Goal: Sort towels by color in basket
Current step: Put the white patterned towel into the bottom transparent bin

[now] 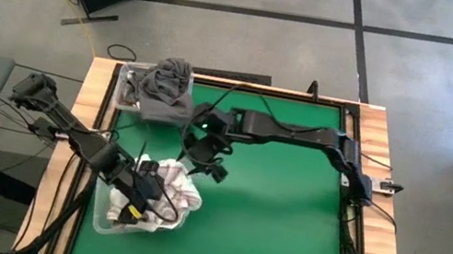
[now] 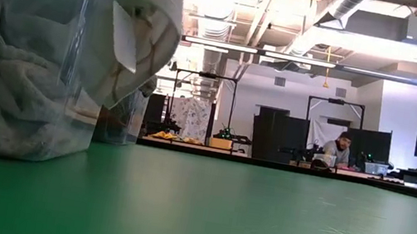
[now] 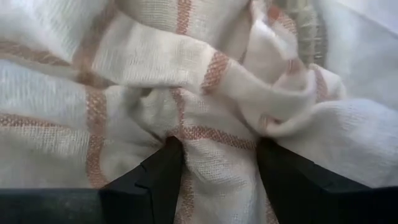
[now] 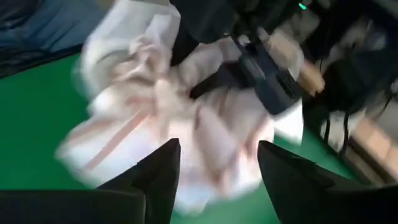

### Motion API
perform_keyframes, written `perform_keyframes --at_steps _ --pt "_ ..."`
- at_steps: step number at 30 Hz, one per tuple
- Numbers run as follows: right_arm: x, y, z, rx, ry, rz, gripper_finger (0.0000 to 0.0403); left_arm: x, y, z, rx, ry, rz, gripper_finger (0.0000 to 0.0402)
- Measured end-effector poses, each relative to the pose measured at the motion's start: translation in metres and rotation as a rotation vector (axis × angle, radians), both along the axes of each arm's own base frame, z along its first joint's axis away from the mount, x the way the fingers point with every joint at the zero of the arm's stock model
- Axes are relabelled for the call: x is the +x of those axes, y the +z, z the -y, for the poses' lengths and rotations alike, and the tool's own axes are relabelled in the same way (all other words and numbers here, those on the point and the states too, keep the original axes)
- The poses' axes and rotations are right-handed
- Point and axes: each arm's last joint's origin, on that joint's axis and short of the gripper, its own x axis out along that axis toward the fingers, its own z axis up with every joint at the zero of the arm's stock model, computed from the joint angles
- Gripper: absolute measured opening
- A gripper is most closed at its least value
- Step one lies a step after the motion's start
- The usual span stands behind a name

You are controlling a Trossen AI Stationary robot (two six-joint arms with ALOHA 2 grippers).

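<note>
Two hands — two towel piles

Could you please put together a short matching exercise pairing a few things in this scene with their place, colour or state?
Column one:
1. grey towels
2. white towels with rust stripes
3. left end effector
4. right end effector

Column two:
A. open, hanging above the green table beside the white pile
B. heaped in the clear bin at the table's far left corner
C. piled in the clear bin at the table's near left
D. pressed into striped cloth, fingers either side of a fold

Pairs: 1-B, 2-C, 3-D, 4-A
</note>
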Motion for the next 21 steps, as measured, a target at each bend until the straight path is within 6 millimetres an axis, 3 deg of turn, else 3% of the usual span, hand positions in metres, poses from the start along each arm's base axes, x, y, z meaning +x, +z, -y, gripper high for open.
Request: perform_keyframes --at_steps 3,7,13,21 --pt "-0.018 0.009 0.005 -0.006 -0.054 -0.115 0.0248 0.004 -0.01 0.004 0.027 -0.001 -0.047 0.0199" --pt "-0.036 0.0 0.011 0.037 -0.137 -0.348 0.024 0.009 -0.024 0.008 0.068 -0.006 -0.108 0.0199" --pt "-0.042 -0.036 0.01 0.077 -0.201 -0.627 0.0231 0.014 -0.033 0.011 0.103 -0.015 -0.134 0.0199" --pt "-0.041 -0.085 0.006 0.107 -0.236 -0.683 0.023 0.013 -0.033 0.012 0.105 -0.006 -0.132 0.0199"
